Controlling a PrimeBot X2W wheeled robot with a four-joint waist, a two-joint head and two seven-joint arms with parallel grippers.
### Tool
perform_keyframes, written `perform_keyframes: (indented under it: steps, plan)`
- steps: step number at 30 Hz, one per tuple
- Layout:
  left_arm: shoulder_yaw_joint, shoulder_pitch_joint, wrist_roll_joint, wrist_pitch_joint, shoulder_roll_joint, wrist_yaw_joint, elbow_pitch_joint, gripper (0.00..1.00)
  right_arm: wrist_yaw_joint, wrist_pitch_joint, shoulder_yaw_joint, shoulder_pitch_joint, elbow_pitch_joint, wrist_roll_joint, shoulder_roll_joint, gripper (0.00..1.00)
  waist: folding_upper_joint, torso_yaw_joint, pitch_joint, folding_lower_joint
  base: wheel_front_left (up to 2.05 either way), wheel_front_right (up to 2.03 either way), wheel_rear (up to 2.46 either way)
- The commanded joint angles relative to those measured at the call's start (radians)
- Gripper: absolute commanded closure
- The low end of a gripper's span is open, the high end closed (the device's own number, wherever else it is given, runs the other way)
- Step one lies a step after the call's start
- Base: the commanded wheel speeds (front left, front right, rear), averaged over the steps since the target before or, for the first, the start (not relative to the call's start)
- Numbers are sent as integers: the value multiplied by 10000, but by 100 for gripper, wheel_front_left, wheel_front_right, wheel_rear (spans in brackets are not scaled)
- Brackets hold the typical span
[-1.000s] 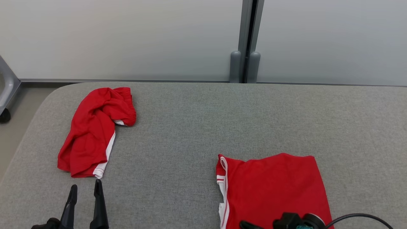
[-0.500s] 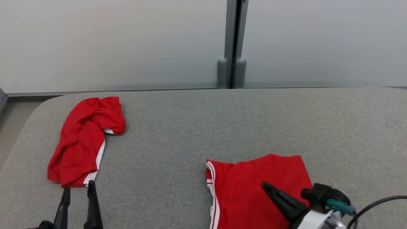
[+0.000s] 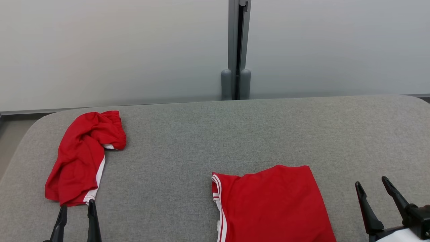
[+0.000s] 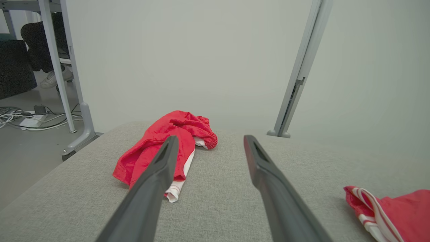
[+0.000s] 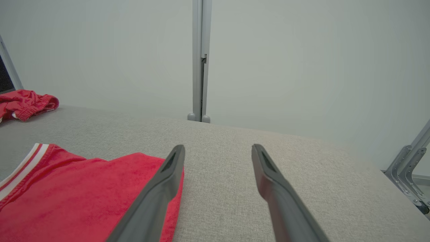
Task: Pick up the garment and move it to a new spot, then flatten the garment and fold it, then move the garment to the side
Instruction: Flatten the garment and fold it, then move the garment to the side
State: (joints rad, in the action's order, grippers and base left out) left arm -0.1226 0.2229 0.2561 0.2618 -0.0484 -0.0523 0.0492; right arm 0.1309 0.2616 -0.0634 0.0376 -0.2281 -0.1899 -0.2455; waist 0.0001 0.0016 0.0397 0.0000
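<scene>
- While it hovers just short of the crumpled red garment [image 3: 84, 158] on the grey table [image 3: 188, 141], left gripper [image 3: 76, 205] has jaws parted, nothing held.
- right gripper [image 3: 371, 181] beside the folded red garment [image 3: 272, 205]: parted too, empty.

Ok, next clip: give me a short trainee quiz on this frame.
1. True or false: the left gripper is shut on the crumpled garment.
2. Where does the folded garment lie on the grey pad? A) far left corner B) near edge, right of centre C) against the back wall
3. Fill in: both garments are red with ___ trim.
Key: 1 false, its fingers stand apart, holding nothing. 2 B, left of the open right gripper. 3 white.
</scene>
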Motion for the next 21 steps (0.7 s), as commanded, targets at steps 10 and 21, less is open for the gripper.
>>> perform_keyframes:
  steps: [10,21]
  plan:
    - [49,100,-132,41,-39,-229,401,0,-3,49,663,385,-280,265,952,0,-1,165,-8,0,0,0,0]
    - [441,-282,-159,41,-42,-270,288,0,-3,-1630,-1665,-1699,-2693,-1999,-133,0,-1,514,-613,0,0,0,0]
